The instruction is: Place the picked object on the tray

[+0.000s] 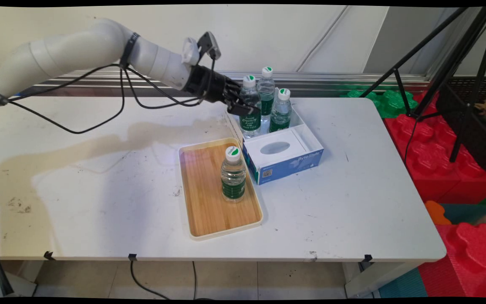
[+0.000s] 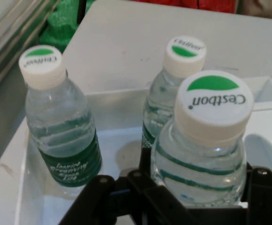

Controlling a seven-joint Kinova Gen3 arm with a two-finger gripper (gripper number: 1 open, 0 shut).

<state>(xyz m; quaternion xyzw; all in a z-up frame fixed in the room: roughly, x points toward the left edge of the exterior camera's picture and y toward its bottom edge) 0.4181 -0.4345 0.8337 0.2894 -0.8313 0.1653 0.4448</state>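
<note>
A clear water bottle point(image 1: 250, 106) with a green label and white cap stands in the white box point(image 1: 306, 134), upper middle of the frame. The pincer point(image 1: 239, 105) is closed around its body, two more bottles point(image 1: 273, 103) just behind.

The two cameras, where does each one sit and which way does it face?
Main view: fixed above the table's near side, looking across to the wall; shows the white arm and gripper.
Hand view: on the hand, looking along the gripper at three bottles in a white box.
Shared: the nearest bottle between the jaws.
</note>
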